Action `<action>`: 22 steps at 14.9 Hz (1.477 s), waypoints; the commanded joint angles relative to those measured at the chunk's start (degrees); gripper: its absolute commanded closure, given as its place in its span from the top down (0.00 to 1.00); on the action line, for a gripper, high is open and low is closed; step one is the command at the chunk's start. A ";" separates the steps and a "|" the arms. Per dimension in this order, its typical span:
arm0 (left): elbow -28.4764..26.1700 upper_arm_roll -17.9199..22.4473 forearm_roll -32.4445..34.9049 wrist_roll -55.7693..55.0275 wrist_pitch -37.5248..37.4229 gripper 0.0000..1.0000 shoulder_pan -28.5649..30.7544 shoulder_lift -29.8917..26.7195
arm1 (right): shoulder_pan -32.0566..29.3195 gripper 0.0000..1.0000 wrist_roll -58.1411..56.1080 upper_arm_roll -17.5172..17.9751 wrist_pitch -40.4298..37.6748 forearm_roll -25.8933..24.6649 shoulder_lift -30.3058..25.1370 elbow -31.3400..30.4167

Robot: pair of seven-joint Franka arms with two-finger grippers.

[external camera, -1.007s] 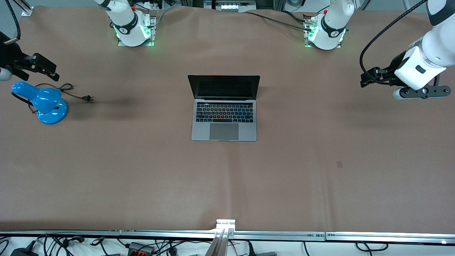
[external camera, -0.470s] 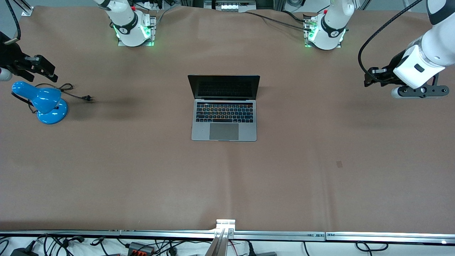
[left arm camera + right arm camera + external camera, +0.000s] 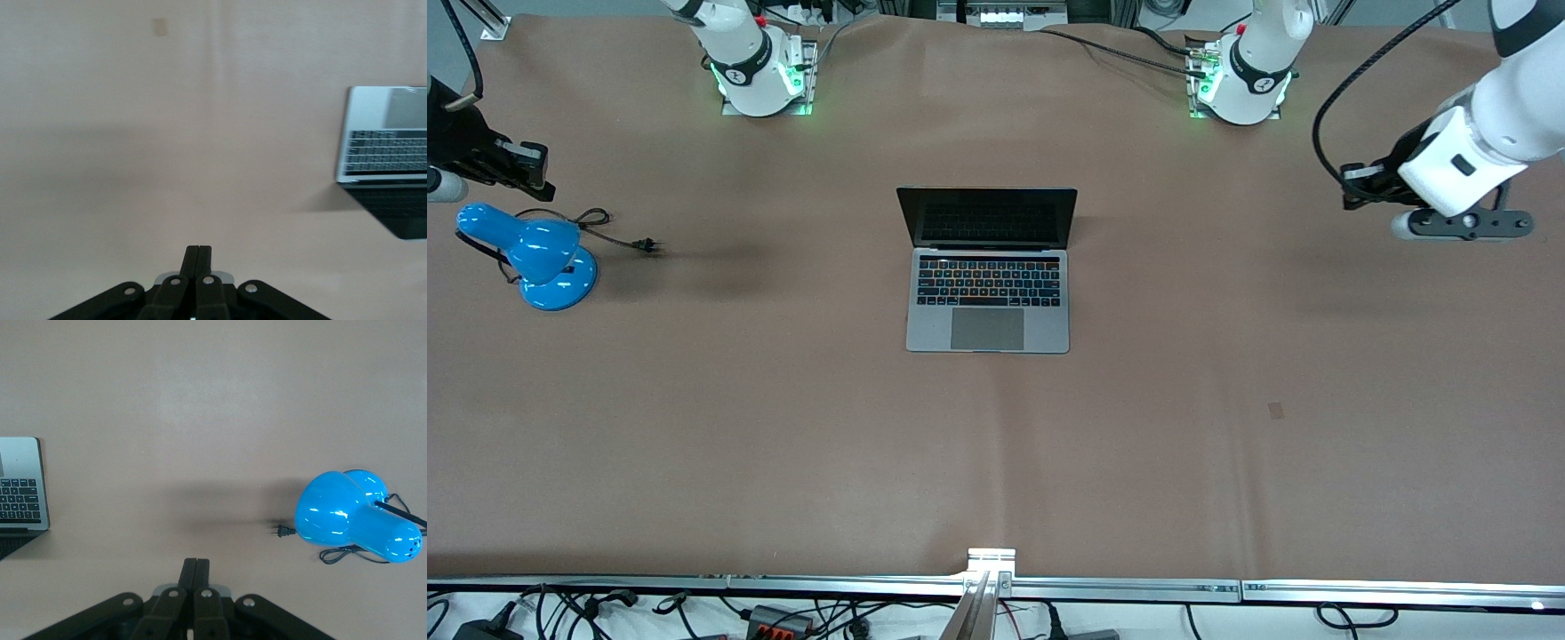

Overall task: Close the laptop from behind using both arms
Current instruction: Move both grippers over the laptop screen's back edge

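The silver-grey laptop [image 3: 987, 284] stands open in the middle of the table, its black screen upright and facing the front camera. It also shows in the left wrist view [image 3: 387, 153] and at the edge of the right wrist view [image 3: 20, 493]. My left gripper [image 3: 1352, 185] hangs in the air over bare table at the left arm's end, well away from the laptop; it is shut and empty [image 3: 199, 250]. My right gripper [image 3: 538, 173] hangs over the right arm's end, above the blue lamp, shut and empty [image 3: 196, 563].
A blue desk lamp [image 3: 538, 258] with a black cord and plug [image 3: 645, 244] lies at the right arm's end of the table, under the right gripper; it also shows in the right wrist view [image 3: 353, 517]. The arm bases [image 3: 756, 71] [image 3: 1240, 80] stand along the table's edge farthest from the front camera.
The left gripper has drawn a little closer to the laptop; the right gripper has hardly moved. The laptop and the lamp have not moved.
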 commanded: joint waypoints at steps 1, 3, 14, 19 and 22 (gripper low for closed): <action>1.15 -0.10 -3.64 -0.97 1.22 0.00 -1.18 2.80 | -0.13 0.00 1.18 0.51 -0.70 0.23 0.16 -0.67; 1.06 -0.10 -7.41 -1.67 1.41 0.00 -2.76 4.30 | 2.75 0.00 1.18 0.59 -1.05 0.32 1.48 -1.11; -5.51 -1.50 -9.18 -20.03 8.42 0.00 -21.74 7.83 | 18.22 0.00 8.45 0.51 -4.66 19.72 8.60 -5.59; -23.11 -12.57 -10.94 -25.74 24.94 0.00 -21.66 0.87 | 32.36 0.00 14.16 0.51 -1.25 20.44 13.08 -5.95; -23.02 -13.99 -10.77 -27.43 30.39 0.00 -22.80 5.43 | 37.56 0.00 20.15 0.51 1.40 20.62 13.96 -6.30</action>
